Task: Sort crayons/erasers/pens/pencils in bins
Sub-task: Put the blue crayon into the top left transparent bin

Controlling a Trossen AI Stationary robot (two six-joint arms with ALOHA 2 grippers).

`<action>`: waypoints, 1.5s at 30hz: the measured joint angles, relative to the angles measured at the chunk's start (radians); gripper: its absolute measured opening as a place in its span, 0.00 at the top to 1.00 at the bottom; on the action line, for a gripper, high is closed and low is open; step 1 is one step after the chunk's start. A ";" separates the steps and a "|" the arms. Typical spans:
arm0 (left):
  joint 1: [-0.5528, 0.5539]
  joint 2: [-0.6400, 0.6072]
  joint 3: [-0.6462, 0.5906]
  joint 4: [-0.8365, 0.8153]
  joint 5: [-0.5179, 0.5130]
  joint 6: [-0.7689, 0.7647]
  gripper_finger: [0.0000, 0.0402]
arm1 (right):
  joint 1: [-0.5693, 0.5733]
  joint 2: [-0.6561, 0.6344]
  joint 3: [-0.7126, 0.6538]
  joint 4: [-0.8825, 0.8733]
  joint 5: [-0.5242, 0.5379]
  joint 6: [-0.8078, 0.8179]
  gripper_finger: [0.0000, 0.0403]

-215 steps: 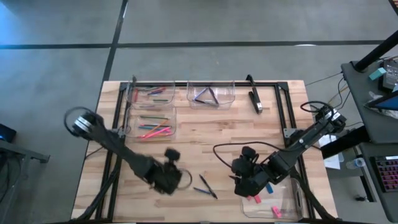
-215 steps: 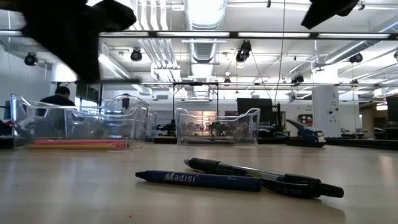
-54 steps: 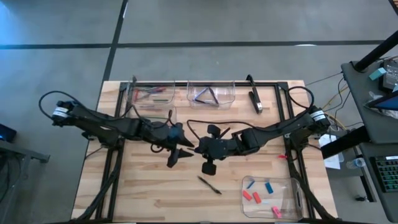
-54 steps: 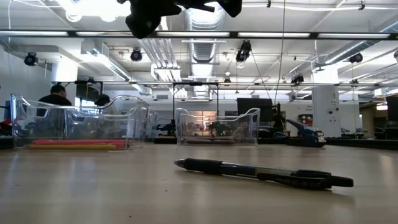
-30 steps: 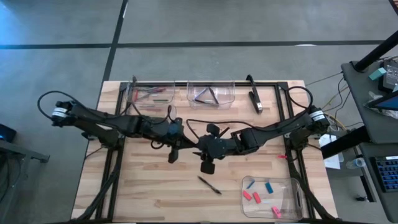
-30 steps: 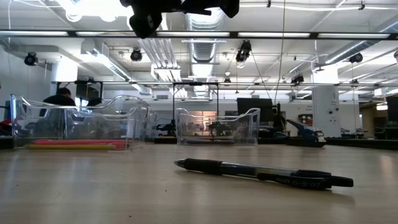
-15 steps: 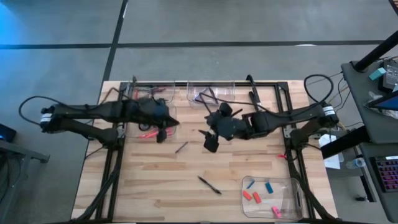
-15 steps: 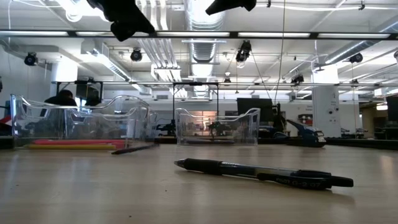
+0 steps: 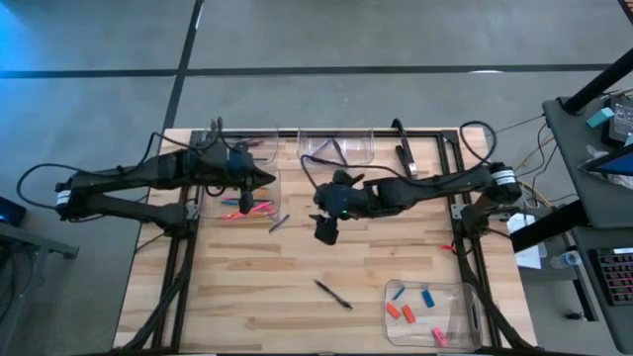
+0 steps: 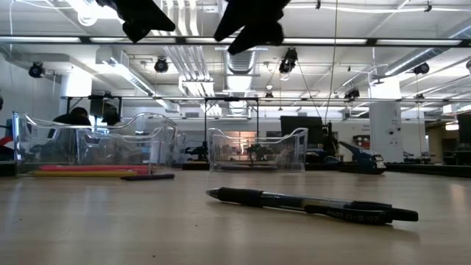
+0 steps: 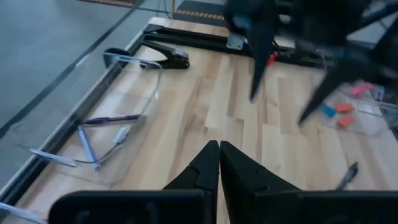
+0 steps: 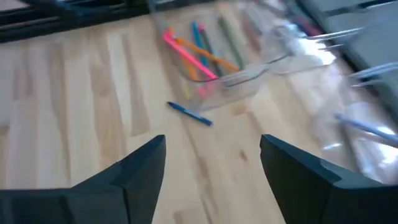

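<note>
While the left gripper [image 9: 265, 178] hangs over the back-left of the table [image 9: 396, 259] with its fingers [image 11: 211, 163] pinched flat together and nothing between them, look what lies just below it: the crayon bin [image 9: 240, 204], bright pink and orange sticks piled inside, and a blue pen [image 9: 278, 223] lying loose on the wood right beside that bin's near corner, outside the wall. It sits with no bin around it, so by my reading it belongs elsewhere and needs picking up. Moving across, at the back edge sit a second bin [image 9: 240, 150] of coloured sticks and the pen bin [image 9: 336, 148], a few slim dark sticks already inside, which looks like the blue one's proper home. Now the middle of the table: the right gripper [image 9: 324, 229] hovers above bare wood, fingers [image 12: 140, 168] spread wide and carrying nothing, and its wrist view looks straight at that blue pen, but I'd judge it is not lining up a grab. Nearer the front, a black pen [image 9: 331, 294] lies alone, well apart from any bin. Far right front, the eraser bin [image 9: 470, 314] holds pink, red-orange and blue erasers [image 9: 401, 311], which looks finished.
</note>
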 joint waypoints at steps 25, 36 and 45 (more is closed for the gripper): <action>-0.227 0.164 -0.012 -0.144 -0.040 -0.247 1.00 | -0.012 0.017 0.000 0.031 -0.085 0.022 0.42; -0.457 0.288 -0.089 -0.132 -0.365 -0.540 1.00 | 0.036 -0.061 0.000 -0.082 -0.042 0.068 0.44; -0.677 0.281 -0.315 0.065 -0.700 -0.868 1.00 | 0.070 -0.104 0.000 -0.102 0.010 0.074 0.44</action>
